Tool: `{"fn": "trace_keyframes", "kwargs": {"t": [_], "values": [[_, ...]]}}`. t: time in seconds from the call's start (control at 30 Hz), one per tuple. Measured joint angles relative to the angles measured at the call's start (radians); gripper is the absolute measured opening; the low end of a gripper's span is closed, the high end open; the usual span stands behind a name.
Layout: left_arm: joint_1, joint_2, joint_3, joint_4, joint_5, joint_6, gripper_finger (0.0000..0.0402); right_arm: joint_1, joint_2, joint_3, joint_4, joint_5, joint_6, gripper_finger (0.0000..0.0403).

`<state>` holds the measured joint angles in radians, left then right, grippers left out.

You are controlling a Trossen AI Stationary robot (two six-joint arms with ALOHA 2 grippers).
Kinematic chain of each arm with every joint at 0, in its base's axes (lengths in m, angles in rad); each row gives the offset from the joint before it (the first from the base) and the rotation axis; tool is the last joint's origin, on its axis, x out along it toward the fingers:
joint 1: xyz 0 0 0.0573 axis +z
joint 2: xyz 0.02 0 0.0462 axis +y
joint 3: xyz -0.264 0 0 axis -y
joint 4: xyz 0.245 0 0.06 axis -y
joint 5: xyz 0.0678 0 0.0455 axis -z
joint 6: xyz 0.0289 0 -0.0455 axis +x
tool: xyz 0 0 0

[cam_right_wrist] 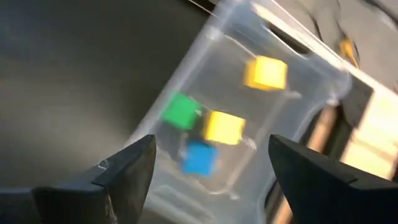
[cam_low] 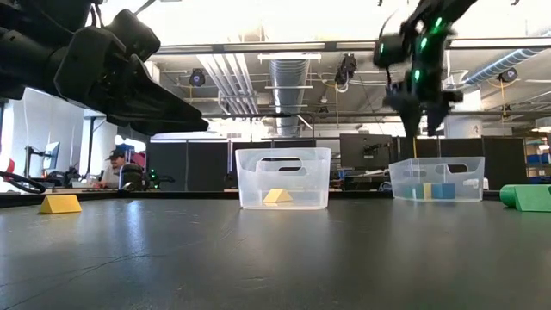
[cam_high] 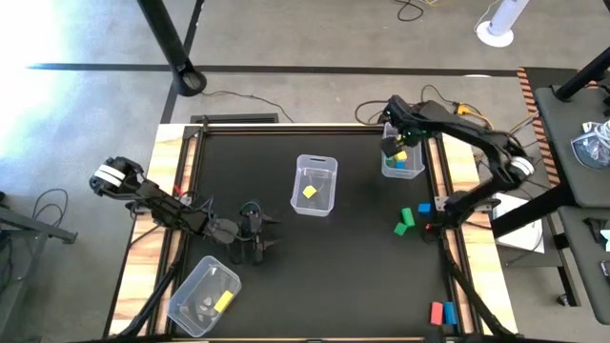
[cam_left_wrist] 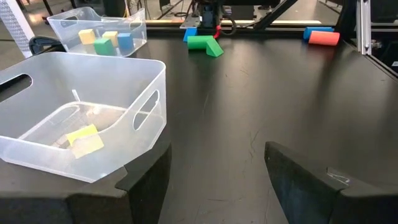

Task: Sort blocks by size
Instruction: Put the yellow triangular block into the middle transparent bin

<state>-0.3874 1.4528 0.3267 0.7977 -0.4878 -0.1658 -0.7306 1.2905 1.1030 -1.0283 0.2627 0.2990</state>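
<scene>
The matte black tabletop (cam_high: 315,276) carries three clear, thin-walled plastic bins with cut-out handles. The middle bin (cam_high: 315,185) holds one yellow wedge-shaped block (cam_high: 309,192). The bin near the left arm (cam_high: 203,296) holds one yellow bar (cam_high: 223,301). The far right bin (cam_high: 402,160) holds four small cubes in the right wrist view: two yellow cubes (cam_right_wrist: 265,73), one green cube (cam_right_wrist: 180,111) and one blue cube (cam_right_wrist: 199,158). The right end effector (cam_high: 393,143) hangs directly above that bin, its two dark fingers spread wide and empty. The left end effector (cam_high: 255,240) sits low over the tabletop beside the middle bin, its fingers likewise parted with nothing between them. Loose blocks lie on the right side: two green bars (cam_high: 404,222) with a blue block (cam_high: 423,209) beside them, and near the front edge a red block (cam_high: 437,312) touching another blue block (cam_high: 448,312).
</scene>
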Motion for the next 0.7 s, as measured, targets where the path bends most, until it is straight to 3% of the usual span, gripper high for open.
{"fn": "trace_keyframes", "kwargs": {"t": [0.17, 0.27, 0.5, 0.7], "values": [[0.000, 0.000, 0.001, -0.014, 0.000, -0.038, 0.0244, 0.283, -0.176, -0.059, 0.098, 0.001, 0.075, 0.0290], [0.008, -0.031, 0.038, -0.161, 0.001, -0.102, 0.0244, 0.467, -0.262, -0.115, 0.230, 0.002, 0.117, 0.0278], [0.010, -0.114, 0.346, -1.122, 0.016, -0.301, 0.0244, 0.759, -0.336, -0.168, 0.404, 0.100, 0.154, 0.0246], [0.010, -0.040, 0.540, -1.584, 0.281, -0.314, 0.0244, 0.899, -0.308, -0.169, 0.418, 0.185, 0.145, 0.0224]]}}
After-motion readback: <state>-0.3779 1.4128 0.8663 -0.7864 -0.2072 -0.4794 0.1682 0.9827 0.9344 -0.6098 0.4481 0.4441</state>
